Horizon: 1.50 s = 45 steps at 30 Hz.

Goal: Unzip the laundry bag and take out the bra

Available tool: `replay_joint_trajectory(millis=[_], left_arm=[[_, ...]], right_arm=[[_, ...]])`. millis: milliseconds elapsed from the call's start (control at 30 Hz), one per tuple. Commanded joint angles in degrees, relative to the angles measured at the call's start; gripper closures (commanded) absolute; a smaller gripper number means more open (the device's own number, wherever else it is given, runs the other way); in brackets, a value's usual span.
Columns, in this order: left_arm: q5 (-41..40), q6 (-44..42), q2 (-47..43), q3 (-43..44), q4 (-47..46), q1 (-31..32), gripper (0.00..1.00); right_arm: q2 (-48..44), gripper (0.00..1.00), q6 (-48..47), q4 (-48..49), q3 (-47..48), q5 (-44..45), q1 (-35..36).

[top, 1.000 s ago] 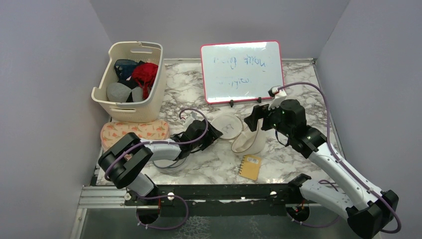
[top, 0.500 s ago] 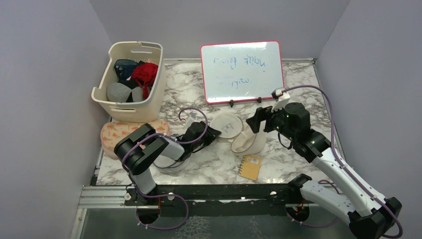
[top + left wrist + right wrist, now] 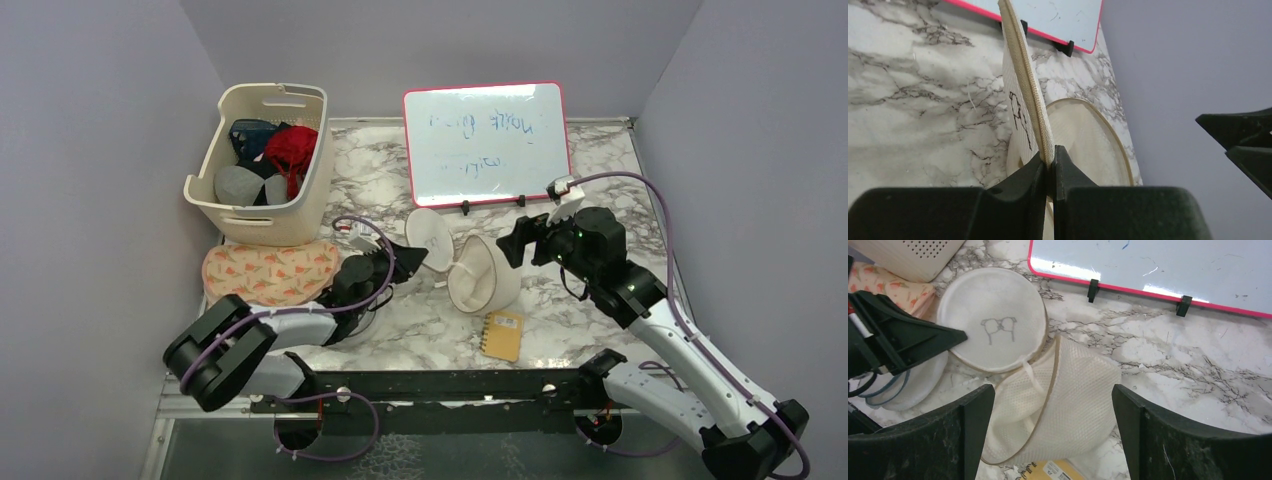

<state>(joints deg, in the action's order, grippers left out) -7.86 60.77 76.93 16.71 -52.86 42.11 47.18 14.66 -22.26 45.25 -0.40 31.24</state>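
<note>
Well, the round laundry bag (image 3: 485, 282) of white mesh lies on its side on the grey-veined marble table (image 3: 380, 160). Its mouth faces the left arm, and it sits just in front of the pink-framed whiteboard (image 3: 487, 143). Its flat tan lid (image 3: 993, 320), printed with a small bra outline, stands swung open. The left gripper (image 3: 1050, 159) is pinched tight on the lid's zipped rim. The right gripper (image 3: 510, 242) hangs above the bag with its fingers spread wide, gripping nothing. Through the mesh I cannot make out what is inside. A clear blue-rimmed disc (image 3: 923, 380) is mostly covered by the left arm. The yellow spiral notebook (image 3: 503, 335) is cut off in the right wrist view, and the whiteboard's faint blue scrawl is unreadable.
</note>
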Motion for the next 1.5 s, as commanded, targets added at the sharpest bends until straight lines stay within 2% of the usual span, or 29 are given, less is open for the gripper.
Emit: replay_joint_trajectory(millis=[0,200,300,467,667,900,1033,1467], left_arm=[[-1.4,-14.6,-8.8,-0.8,1.7,0.1,1.00],[1.4,-36.0,-19.1,2.4,6.5,0.2,1.00],[6.2,-48.5,-20.5,5.9,10.8,0.7,1.00],[10.7,-63.5,-20.2,9.4,18.1,2.4,1.00],[10.7,-77.3,-20.1,9.3,19.5,6.8,1.00],[0.8,-98.4,-13.6,11.5,26.4,18.4,1.00],[-2.3,-103.5,-10.8,10.6,26.3,21.4,1.00],[-3.8,-107.1,4.3,13.4,27.0,27.6,1.00]], right_arm=[[0.9,0.14,-1.6,0.8,1.8,2.6,0.3],[-1.1,0.15,-1.6,0.5,3.1,2.4,0.3],[-3.0,0.15,-1.5,0.8,3.3,2.7,0.3],[-6.5,0.15,-1.7,1.6,3.1,3.4,0.3],[-9.5,0.16,-3.1,1.6,3.2,4.8,0.3],[-12.6,0.16,-3.7,2.0,2.6,6.2,0.3],[-13.5,0.16,-3.9,1.9,2.3,6.5,0.3],[-13.9,0.16,-4.0,1.6,2.0,6.7,0.3]])
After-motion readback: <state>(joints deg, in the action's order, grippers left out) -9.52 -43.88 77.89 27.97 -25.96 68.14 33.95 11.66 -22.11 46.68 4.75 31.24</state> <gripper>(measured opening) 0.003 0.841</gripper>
